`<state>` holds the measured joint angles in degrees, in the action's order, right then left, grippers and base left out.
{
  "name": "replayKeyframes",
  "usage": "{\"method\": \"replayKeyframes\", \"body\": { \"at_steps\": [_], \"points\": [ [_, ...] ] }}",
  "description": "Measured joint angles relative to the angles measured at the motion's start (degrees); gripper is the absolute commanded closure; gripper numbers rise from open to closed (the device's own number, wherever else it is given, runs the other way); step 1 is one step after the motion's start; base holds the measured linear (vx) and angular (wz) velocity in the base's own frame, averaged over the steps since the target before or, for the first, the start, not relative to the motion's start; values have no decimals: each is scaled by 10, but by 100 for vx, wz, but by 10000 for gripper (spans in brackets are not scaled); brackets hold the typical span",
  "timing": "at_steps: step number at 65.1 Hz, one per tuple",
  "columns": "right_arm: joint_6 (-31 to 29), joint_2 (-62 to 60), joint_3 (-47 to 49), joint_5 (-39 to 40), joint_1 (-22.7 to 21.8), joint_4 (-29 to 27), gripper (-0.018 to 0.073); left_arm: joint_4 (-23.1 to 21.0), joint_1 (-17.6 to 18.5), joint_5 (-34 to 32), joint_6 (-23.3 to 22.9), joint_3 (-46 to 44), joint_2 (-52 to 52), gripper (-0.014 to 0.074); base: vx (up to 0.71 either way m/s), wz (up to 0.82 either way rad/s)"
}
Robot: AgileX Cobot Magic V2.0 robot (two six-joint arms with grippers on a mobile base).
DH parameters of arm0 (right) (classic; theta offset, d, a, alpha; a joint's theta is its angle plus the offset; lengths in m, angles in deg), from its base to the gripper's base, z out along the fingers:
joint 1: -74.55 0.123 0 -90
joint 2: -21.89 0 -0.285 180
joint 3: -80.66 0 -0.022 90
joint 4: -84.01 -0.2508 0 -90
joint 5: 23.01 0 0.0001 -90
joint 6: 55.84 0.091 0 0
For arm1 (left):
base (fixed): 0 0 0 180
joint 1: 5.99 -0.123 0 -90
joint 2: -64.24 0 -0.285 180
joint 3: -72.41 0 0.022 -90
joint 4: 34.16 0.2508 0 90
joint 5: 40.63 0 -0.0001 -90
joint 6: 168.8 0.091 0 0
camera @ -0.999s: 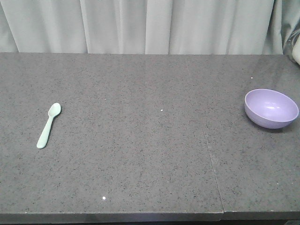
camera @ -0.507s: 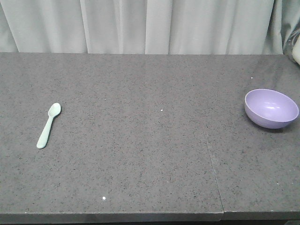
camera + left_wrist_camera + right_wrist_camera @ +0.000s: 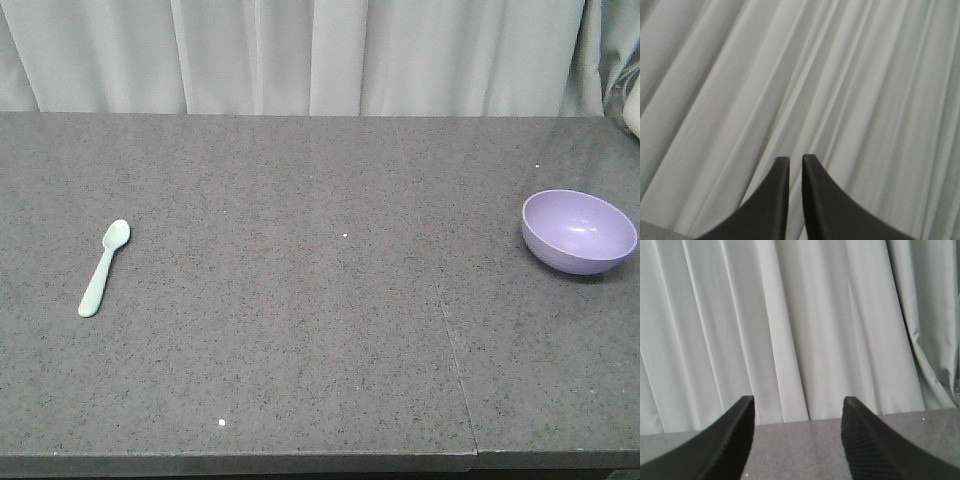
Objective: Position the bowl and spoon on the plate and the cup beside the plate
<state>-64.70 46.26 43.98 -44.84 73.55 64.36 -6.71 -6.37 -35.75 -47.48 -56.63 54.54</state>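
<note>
Front view, far left: spoon (image 3: 104, 268) lies flat on the dark grey speckled table (image 3: 320, 380). Its bowl end points to the back and its handle runs toward the front edge, tipped slightly left. It touches nothing. A small white speck (image 3: 221, 423) sits near the front edge and another (image 3: 345, 236) near mid-table. A thin seam (image 3: 450, 350) runs across the tabletop right of centre. Far right: bowl (image 3: 579, 232), lavender and glossy, stands upright with its opening up, close to the right border and well apart from the spoon. A pale pleated curtain (image 3: 300, 55) hangs behind the whole table. Neither arm shows in the front view, so how the spoon or bowl lies relative to either gripper cannot be told. Left wrist view: left gripper (image 3: 795, 161) has its dark fingers (image 3: 777, 200) drawn nearly together, with only a thin slit between the tips and nothing held. It points at curtain folds, and a grey sliver shows in the bottom-left corner. Right wrist view: right gripper (image 3: 797, 402) is spread wide, with ribbed pads (image 3: 865, 445) far apart and nothing held. It faces the far table strip and the curtain. Bowl and spoon appear in neither wrist view.
</note>
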Motion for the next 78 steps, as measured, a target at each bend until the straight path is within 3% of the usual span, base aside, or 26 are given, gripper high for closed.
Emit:
{"method": "replayKeyframes", "body": {
  "at_steps": [7,21,36,43,53,60,66,73,78],
  "points": [
    [-1,0,0,26,0,-3,82,-1,13,42,0,-39,-36,396,0,0],
    [-1,0,0,33,0,-4,83,-23,50,68,2,-61,-104,253,0,0],
    [-1,0,0,34,0,-4,83,-34,119,125,29,-93,-195,216,0,0],
    [-1,0,0,34,0,-4,83,-31,125,98,40,-117,-230,216,0,0],
    [-1,0,0,34,0,-4,83,-15,127,-19,40,-121,-258,216,0,0],
    [-1,0,0,34,0,-4,83,-8,127,4,47,-157,-292,216,0,0],
    [-1,0,0,34,0,-4,83,0,127,92,99,-211,-343,216,0,0],
    [-1,0,0,34,0,-4,83,-10,127,208,209,-299,-413,216,0,0],
    [-1,0,0,33,0,-4,83,-45,127,285,292,-367,-468,216,0,0]
  ]
}}
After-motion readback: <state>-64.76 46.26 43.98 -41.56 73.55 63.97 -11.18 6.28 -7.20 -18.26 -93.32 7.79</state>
